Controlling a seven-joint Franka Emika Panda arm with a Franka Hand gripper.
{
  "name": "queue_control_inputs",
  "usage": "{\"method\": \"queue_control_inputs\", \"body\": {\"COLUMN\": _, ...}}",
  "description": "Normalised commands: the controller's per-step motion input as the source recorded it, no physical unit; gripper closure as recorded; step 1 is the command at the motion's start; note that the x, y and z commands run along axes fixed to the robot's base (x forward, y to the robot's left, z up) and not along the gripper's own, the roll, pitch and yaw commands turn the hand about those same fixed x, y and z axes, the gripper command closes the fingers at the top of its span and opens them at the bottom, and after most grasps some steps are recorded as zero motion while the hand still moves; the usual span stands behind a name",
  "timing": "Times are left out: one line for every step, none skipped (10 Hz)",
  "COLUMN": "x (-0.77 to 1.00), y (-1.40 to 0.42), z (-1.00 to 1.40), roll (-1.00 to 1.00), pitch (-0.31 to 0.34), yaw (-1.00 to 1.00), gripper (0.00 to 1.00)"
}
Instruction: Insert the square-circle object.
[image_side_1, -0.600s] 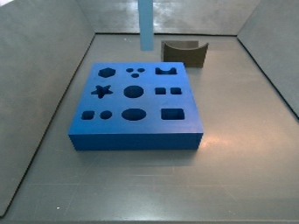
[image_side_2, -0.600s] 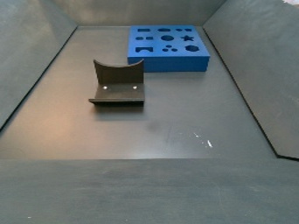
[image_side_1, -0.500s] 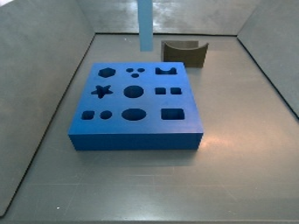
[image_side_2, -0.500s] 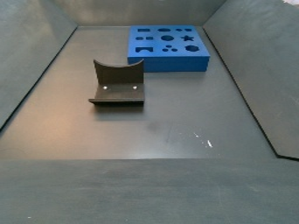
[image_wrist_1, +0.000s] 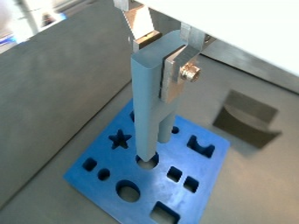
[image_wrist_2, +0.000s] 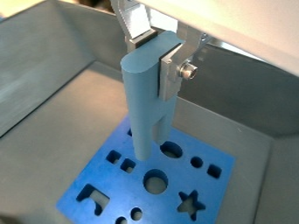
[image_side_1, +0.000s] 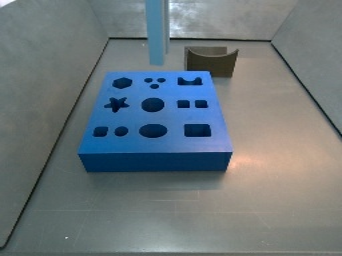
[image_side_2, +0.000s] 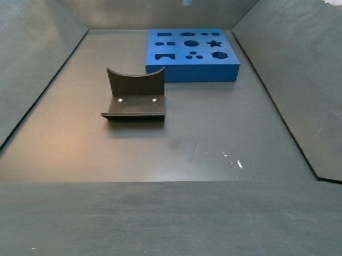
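My gripper (image_wrist_1: 159, 54) is shut on the top of the square-circle object (image_wrist_1: 149, 105), a long light-blue bar that hangs upright; the hold also shows in a wrist view (image_wrist_2: 155, 58). The bar (image_wrist_2: 145, 109) hangs over the wide dark-blue block (image_wrist_1: 111, 171) with shaped holes (image_wrist_2: 205, 179). Its lower end is above the block's top and in no hole. In a side view the bar (image_side_1: 155, 30) comes down from the top edge, over the far side of the block (image_side_1: 154, 140); the gripper is out of frame there. The block (image_side_2: 194, 68) stands near the middle of the floor.
The dark fixture with a curved notch (image_side_1: 211, 61) stands on the floor behind the block's far right corner; it also shows in a side view (image_side_2: 134, 98) and in a wrist view (image_wrist_1: 247, 118). Grey walls (image_side_1: 60, 70) enclose the floor.
In the side view the bar has shifted a little to the left and slightly lower. The block and the fixture have not moved.
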Motion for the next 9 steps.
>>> {"method": "queue_control_inputs", "body": {"x": 0.0, "y": 0.0, "z": -0.34, "roll": -0.03, "pitch": -0.046, "yaw": -1.0, "gripper": 1.0}}
{"method": "queue_control_inputs", "body": {"x": 0.0, "y": -0.05, "z": -0.33, "roll": -0.02, "pitch": -0.043, "yaw": -1.0, "gripper": 1.0}}
{"method": "queue_control_inputs", "body": {"x": -0.06, "y": -0.15, "z": -0.26, "roll": 0.0, "pitch": -0.026, "yaw": -0.91, "gripper": 1.0}}
{"method": "queue_control_inputs", "body": {"x": -0.1, "y": -0.35, "z": -0.13, "roll": 0.0, "pitch": 0.0, "yaw": -0.74, "gripper": 1.0}}
{"method": "queue_control_inputs", "body": {"x": -0.23, "y": -0.55, "z": -0.07, "roll": 0.0, "pitch": 0.0, "yaw": -0.52, "gripper": 1.0}}
{"method": "queue_control_inputs", "body": {"x": -0.32, "y": -0.65, "z": -0.08, "roll": 0.0, "pitch": 0.0, "yaw": -0.4, "gripper": 1.0}}
{"method": "queue_control_inputs", "body": {"x": -0.35, "y": -0.67, "z": -0.06, "roll": 0.01, "pitch": 0.0, "yaw": -0.37, "gripper": 1.0}}
{"method": "queue_control_inputs", "body": {"x": -0.22, "y": -0.52, "z": -0.08, "roll": 0.0, "pitch": 0.0, "yaw": -0.56, "gripper": 1.0}}
{"method": "queue_control_inputs", "body": {"x": 0.0, "y": -0.13, "z": -0.11, "roll": 0.0, "pitch": 0.0, "yaw": -1.0, "gripper": 1.0}}
